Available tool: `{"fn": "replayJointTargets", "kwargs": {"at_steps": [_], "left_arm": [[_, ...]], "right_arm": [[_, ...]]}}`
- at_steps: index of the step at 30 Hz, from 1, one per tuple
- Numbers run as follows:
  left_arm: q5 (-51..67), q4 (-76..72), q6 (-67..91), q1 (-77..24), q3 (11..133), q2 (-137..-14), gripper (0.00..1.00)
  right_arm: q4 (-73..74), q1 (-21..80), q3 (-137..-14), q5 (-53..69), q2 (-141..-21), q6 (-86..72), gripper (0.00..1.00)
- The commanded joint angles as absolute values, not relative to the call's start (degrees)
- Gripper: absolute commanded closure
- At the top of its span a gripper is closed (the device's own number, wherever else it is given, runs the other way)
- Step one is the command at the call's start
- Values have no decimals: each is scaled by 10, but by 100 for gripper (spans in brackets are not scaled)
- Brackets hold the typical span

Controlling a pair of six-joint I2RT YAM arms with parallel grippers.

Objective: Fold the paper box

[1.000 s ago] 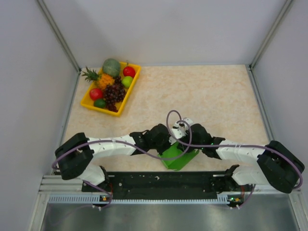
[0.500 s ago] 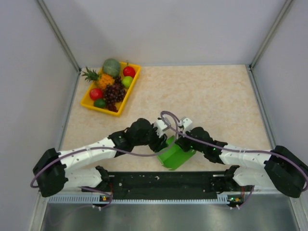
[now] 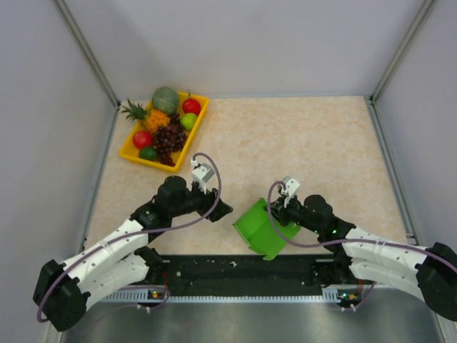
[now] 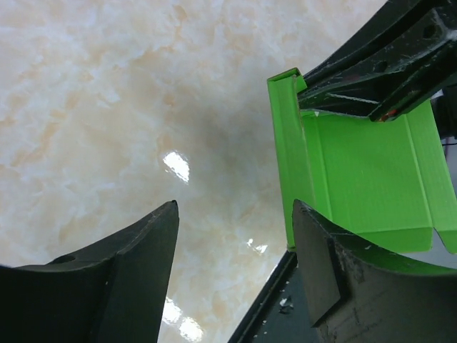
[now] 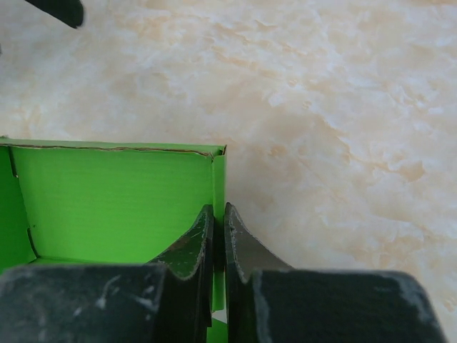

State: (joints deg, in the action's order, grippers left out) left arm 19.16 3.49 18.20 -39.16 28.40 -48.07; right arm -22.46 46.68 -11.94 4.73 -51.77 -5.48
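Observation:
The paper box (image 3: 261, 229) is bright green, folded into an open tray shape with upright walls, near the table's front edge at centre. My right gripper (image 3: 280, 216) is shut on its right-hand wall; in the right wrist view the two fingers (image 5: 218, 229) pinch the green wall (image 5: 114, 200) edge-on. My left gripper (image 3: 220, 210) stands open to the left of the box, apart from it. In the left wrist view its fingers (image 4: 235, 243) spread wide over bare table, with the paper box (image 4: 357, 186) to the right and the right gripper's dark fingers above it.
A yellow tray (image 3: 130, 153) of toy fruit stands at the back left. Grey walls enclose the table on three sides. The black mounting rail (image 3: 243, 270) runs along the near edge just below the box.
My left gripper has let go of the box, opened and pulled back to the left. My right gripper has closed on the box's wall and the box has stayed about where it was.

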Motion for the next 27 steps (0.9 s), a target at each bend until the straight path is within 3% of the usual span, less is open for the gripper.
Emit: {"fn": "replayJointTargets", "kwargs": {"at_steps": [1,2,6,9,14,19,27], "left_arm": [[320,-51,253,-359,303,-525,25],[342,-64,262,-353,308,-548,19],[441,-129,311,-330,330,-603,18],[533,-162,316,-331,354,-650,30],[557,-201,339,-332,346,-678,46],[576,-215,353,-337,355,-719,37],[558,-177,318,-375,395,-760,38]], "right_arm": [[-270,461,-113,104,-485,-39,100],[-265,461,-118,109,-485,-36,100],[-265,461,-133,129,-483,-25,100],[-270,461,-141,134,-482,-22,100],[-285,461,-145,138,-483,-20,100],[-294,461,-145,145,-482,-20,100],[-304,461,-156,144,-479,-25,100]]}}
